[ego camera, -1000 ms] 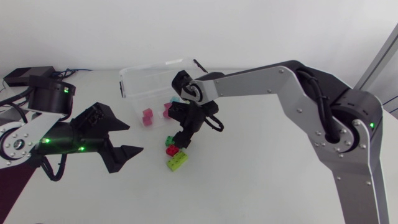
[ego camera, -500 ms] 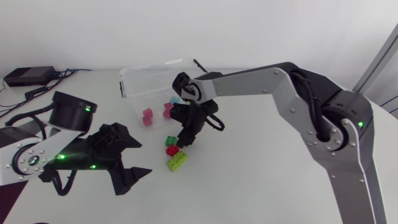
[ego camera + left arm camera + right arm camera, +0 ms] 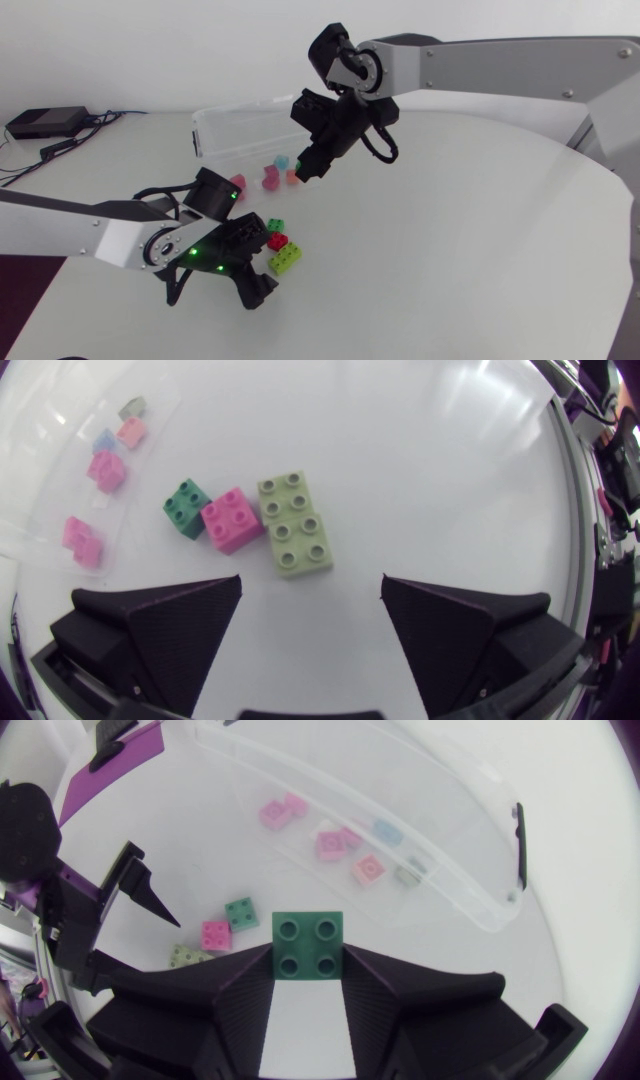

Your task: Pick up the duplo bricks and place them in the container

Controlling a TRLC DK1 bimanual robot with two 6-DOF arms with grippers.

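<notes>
Currently: small green hard-plastic duplo brick (image 3: pixel 308 942), light, rigid, was clamped flat-sided in my right end effector (image 3: pixel 307 962); left end effector (image 3: pixel 311 580) gaped.

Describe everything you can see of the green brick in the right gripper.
The green brick is a square piece of glossy plastic, as it looks, with four round studs in a two-by-two grid facing the wrist camera. It sits level between the black fingers of the right gripper, which press on two opposite sides; nothing else touches it. It is held aloft, with the clear container ahead of it.
</notes>
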